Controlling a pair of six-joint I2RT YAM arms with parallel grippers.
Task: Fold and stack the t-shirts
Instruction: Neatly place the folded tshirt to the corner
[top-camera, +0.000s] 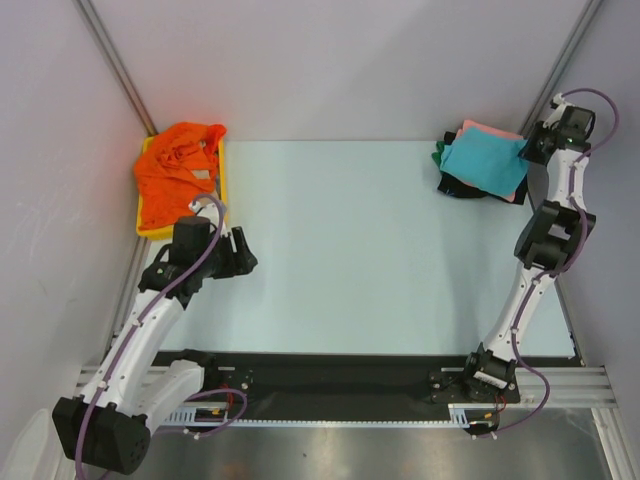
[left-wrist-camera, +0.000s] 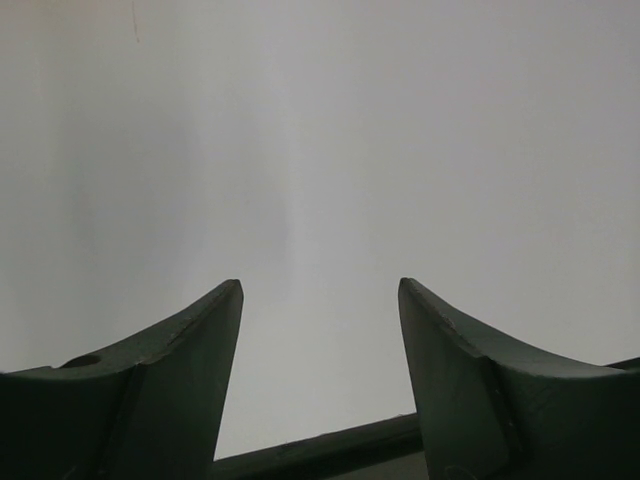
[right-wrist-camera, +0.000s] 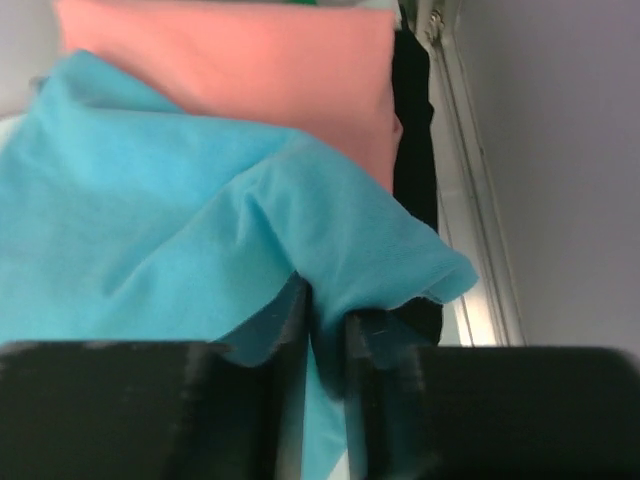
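Jaws of the right gripper (right-wrist-camera: 325, 300) stand narrow, nipping an edge fold of the turquoise t-shirt (right-wrist-camera: 150, 220), which tops the stack at the bench's (top-camera: 350, 250) far right corner and spreads from the jaws toward the bench's middle. Beneath it lie one salmon pink t-shirt (right-wrist-camera: 260, 60), one green t-shirt (top-camera: 440, 152) and one black t-shirt (right-wrist-camera: 410, 130). One orange t-shirt (top-camera: 180, 170) is heaped in the yellow tray (top-camera: 224, 175), nearest the left gripper (left-wrist-camera: 320, 290), whose jaws are wide and empty.
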